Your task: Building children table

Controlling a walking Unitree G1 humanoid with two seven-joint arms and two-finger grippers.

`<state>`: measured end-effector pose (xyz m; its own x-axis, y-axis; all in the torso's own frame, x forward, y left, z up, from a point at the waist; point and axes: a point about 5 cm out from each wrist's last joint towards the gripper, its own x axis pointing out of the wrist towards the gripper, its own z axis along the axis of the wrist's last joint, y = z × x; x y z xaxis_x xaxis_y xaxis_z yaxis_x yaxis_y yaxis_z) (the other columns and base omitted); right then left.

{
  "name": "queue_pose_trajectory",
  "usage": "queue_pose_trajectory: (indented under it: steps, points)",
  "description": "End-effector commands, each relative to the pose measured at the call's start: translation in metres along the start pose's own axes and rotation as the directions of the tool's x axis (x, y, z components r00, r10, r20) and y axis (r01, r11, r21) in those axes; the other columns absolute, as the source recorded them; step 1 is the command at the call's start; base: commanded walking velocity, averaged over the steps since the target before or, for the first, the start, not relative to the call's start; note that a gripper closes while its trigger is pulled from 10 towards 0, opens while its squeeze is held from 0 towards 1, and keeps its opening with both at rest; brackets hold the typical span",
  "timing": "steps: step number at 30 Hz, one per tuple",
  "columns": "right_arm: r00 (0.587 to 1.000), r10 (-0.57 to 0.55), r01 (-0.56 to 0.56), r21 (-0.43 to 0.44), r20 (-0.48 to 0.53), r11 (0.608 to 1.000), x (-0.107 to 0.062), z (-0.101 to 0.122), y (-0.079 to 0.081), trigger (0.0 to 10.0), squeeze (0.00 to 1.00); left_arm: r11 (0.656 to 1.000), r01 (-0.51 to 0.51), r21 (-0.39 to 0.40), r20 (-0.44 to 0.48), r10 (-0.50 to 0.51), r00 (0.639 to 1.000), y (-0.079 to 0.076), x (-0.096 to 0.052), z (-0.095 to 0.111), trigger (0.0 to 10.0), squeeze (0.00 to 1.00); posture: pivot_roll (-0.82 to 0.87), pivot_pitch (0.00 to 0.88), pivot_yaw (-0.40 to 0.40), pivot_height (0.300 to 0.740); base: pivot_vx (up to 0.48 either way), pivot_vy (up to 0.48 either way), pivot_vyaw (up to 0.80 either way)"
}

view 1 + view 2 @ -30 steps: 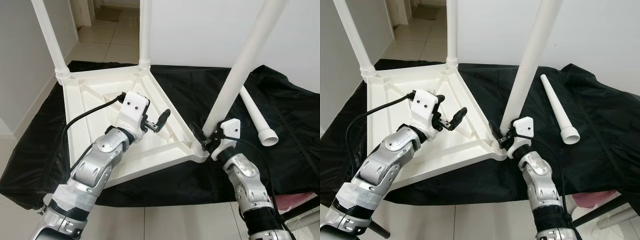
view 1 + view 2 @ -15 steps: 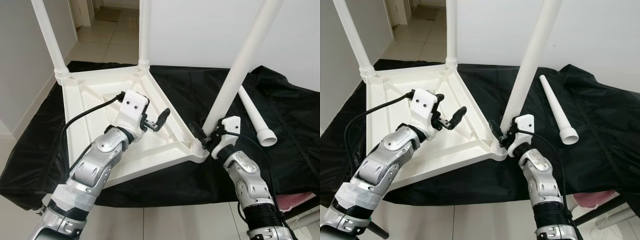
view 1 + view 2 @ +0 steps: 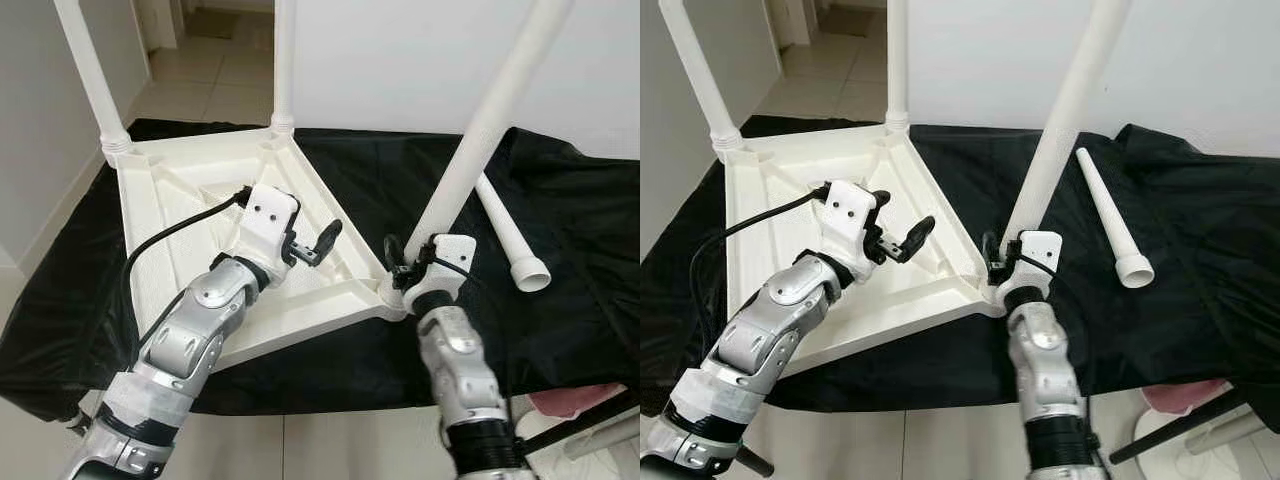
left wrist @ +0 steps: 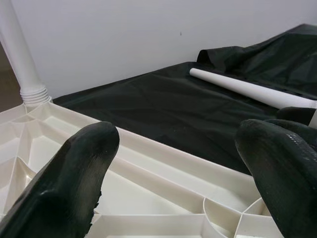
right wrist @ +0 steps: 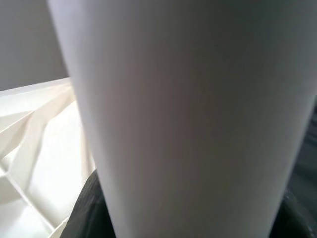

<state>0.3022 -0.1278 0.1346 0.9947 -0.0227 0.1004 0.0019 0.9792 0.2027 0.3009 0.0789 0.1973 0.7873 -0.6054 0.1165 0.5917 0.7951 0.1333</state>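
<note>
Upturned white tabletop (image 3: pixel 190 200) on black-draped surface (image 3: pixel 560 330), three legs fitted. Right gripper (image 3: pixel 412 268), jaws clamped on near corner leg (image 3: pixel 480 135) at its base; right wrist view shows that leg close up. Left gripper (image 3: pixel 310 245), jaws apart, hovers above the tabletop. Loose leg (image 3: pixel 510 240) lies right.

Black cloth (image 3: pixel 560 190) spread over low surface, draped at edges, tiled floor (image 3: pixel 215 85) beyond. On cloth: upturned white tabletop (image 3: pixel 190 200), ribbed underside up; loose white leg (image 3: pixel 510 235) lying well apart toward right side.
</note>
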Motion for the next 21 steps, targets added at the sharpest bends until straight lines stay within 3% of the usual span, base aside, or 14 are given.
queue_pose_trajectory:
  steps: [1, 6, 13, 14, 19, 20, 21]
  points:
    - [0.991, -0.064, 0.075, 0.095, -0.115, 0.993, -0.006, -0.021, 0.0, 10.0, 0.0, 0.993, 0.12, -0.003, -0.005, -0.12, 0.993, -0.009, -0.001, 0.0, 10.0, 0.0, 0.0, 0.02, -0.054, 0.74, 0.0, 0.0, 0.0]
    - [0.994, -0.066, 0.075, 0.103, -0.086, 0.992, -0.006, -0.015, 0.013, 10.0, 0.0, 0.993, 0.12, -0.009, -0.006, -0.12, 0.993, -0.01, -0.002, -0.001, 10.0, 0.0, 0.0, 0.019, -0.057, 0.74, 0.0, 0.0, 0.0]
    - [0.999, -0.035, 0.035, 0.078, -0.005, 0.996, -0.003, -0.002, 0.007, 10.0, 0.0, 0.99, 0.142, -0.021, -0.006, -0.142, 0.99, -0.016, -0.002, -0.001, 10.0, 0.0, 0.0, 0.014, -0.059, 0.74, 0.0, 0.0, 0.0]
    - [1.0, -0.031, 0.031, 0.064, 0.001, 0.997, -0.002, -0.001, 0.006, 10.0, 0.06, 0.989, 0.145, -0.021, -0.007, -0.145, 0.989, -0.016, -0.003, -0.001, 10.0, 0.0, 0.0, 0.014, -0.059, 0.74, 0.0, 0.0, 0.0]
    - [1.0, -0.001, 0.001, 0.009, 0.024, 1.0, 0.003, 0.006, 0.002, 10.0, 0.07, 0.988, 0.154, -0.022, -0.006, -0.154, 0.988, -0.019, -0.002, -0.001, 10.0, 0.0, 0.0, 0.01, -0.061, 0.74, 0.0, 0.0, 0.0]
    - [0.999, 0.019, -0.018, -0.012, 0.03, 1.0, 0.005, 0.008, 0.0, 10.0, 0.62, 0.988, 0.156, -0.023, -0.005, -0.156, 0.988, -0.019, -0.002, -0.001, 10.0, 0.0, 0.0, 0.01, -0.064, 0.74, 0.0, 0.0, 0.0]
    - [0.999, 0.038, -0.037, -0.03, 0.036, 0.999, 0.006, 0.01, -0.002, 10.0, 0.82, 0.987, 0.157, -0.023, -0.004, -0.157, 0.988, -0.02, -0.002, -0.001, 10.0, 0.0, 0.0, 0.009, -0.065, 0.74, 0.0, 0.0, 0.0]
